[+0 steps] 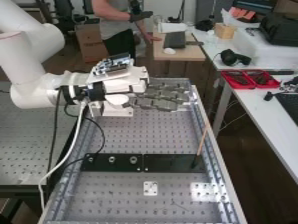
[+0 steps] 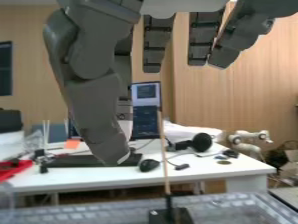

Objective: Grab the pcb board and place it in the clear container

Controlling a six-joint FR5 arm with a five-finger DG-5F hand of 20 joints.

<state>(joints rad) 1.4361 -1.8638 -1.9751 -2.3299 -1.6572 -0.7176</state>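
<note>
Above the far part of the perforated bench, the hand [image 1: 159, 96] points to the right with its fingers straight and nothing in them. Grey fingers and a thumb of the hand [image 2: 93, 85] hang spread apart in the wrist view. A small pale plate [image 1: 151, 188] lies flat on the near part of the bench, well away from the hand; I cannot tell whether it is the pcb board. At the wrist view's lower left edge is a see-through curved shape [image 2: 6, 197], possibly the clear container.
Two dark panels [image 1: 113, 161] lie across the bench, one with round fittings. A thin wooden stick [image 1: 202, 137] stands on a black base at the right rail. Cables hang beside the arm. A white side table [image 1: 266, 112] holds red trays [image 1: 249, 80].
</note>
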